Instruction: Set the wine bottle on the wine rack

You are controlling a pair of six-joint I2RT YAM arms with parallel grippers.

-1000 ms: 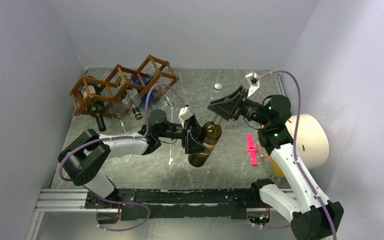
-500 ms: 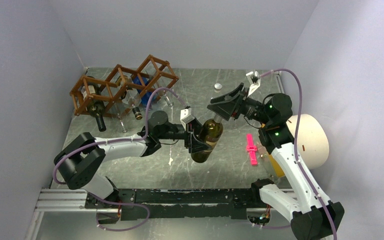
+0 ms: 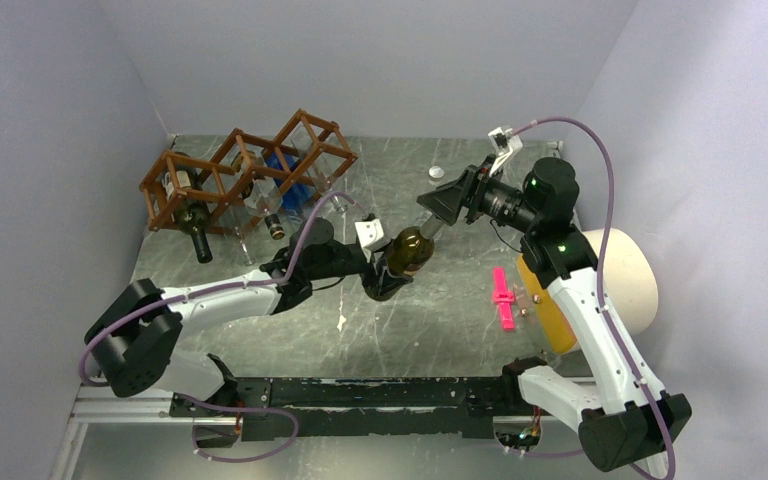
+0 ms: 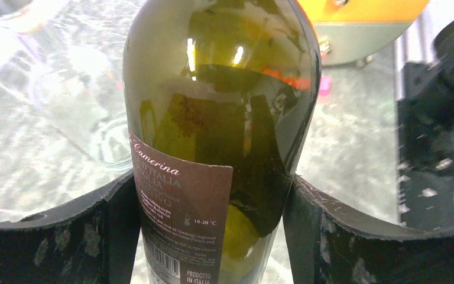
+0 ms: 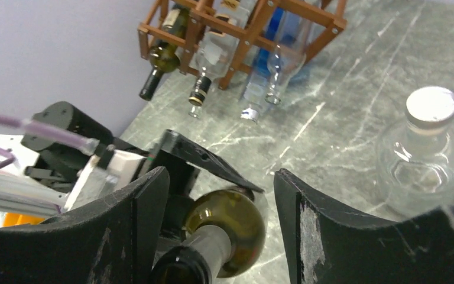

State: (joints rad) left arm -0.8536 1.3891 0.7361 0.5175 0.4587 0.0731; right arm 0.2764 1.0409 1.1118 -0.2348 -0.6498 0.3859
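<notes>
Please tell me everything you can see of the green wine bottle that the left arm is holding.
The wine bottle is dark olive-green glass with a brown paper label in white lettering, partly reading "Camerina". It is tilted over the middle of the table. The left gripper clamps its body, one of the fingers on each side. Its neck points into the open right gripper, which straddles it, apparently without touching.

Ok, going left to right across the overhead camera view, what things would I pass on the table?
wine rack → wine bottle → pink clip → cream cylinder
</notes>
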